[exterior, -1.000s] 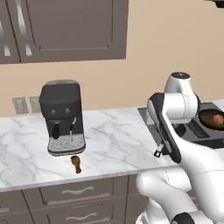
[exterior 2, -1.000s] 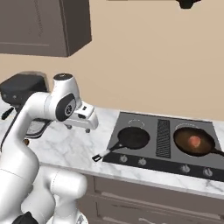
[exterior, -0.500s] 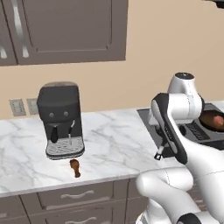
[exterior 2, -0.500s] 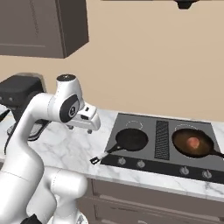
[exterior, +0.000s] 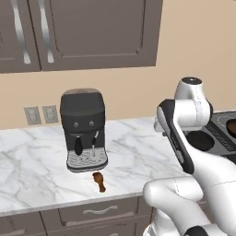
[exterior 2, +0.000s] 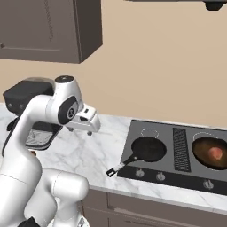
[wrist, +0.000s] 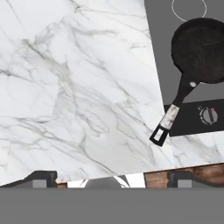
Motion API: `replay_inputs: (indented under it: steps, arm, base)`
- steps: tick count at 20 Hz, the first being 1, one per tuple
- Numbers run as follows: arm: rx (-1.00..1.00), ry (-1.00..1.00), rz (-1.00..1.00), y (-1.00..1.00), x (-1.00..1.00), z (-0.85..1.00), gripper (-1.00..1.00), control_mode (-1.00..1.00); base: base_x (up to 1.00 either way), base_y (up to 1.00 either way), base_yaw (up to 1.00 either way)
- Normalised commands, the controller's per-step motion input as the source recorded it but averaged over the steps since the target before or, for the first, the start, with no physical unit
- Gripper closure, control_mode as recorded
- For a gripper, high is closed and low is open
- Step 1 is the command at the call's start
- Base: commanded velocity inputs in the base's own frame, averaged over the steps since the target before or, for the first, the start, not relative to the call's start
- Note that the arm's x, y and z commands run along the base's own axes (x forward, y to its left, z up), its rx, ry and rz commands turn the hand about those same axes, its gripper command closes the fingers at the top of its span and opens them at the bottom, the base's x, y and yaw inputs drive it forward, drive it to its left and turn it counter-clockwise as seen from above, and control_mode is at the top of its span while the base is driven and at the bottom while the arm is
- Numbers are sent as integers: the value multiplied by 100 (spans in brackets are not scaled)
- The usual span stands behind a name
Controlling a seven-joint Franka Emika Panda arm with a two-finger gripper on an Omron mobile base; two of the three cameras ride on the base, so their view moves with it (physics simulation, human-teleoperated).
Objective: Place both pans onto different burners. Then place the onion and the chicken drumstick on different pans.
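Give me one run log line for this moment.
gripper: open, empty | black pan: on burner, empty | brown pan: holds onion | drumstick: on counter

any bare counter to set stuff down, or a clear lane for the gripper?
Bare marble runs between the coffee machine and the cooktop. Its front edge is tighter: drumstick before the machine, black pan handle overhanging the cooktop's corner. Brown pan holds the onion.

The black pan point(wrist: 199, 44) is cut by the hand view's right edge (rim partly lost).
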Motion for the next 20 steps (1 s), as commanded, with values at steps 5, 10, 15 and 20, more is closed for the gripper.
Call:
replay_inputs:
  steps: [5, 10, 15, 20]
  arm:
    - [0, 0, 0, 0, 3, 0, -100, -100]
    - [1, 17, 0, 34, 0, 0, -100, -100]
    - [0, 27, 0, 93, -25, -7, -100, -100]
    - [1, 20, 4, 100, -60, -24, -100, -100]
  base:
    - [50, -4, 0]
    - [0, 0, 0]
    - [0, 0, 0]
    - [0, 0, 0]
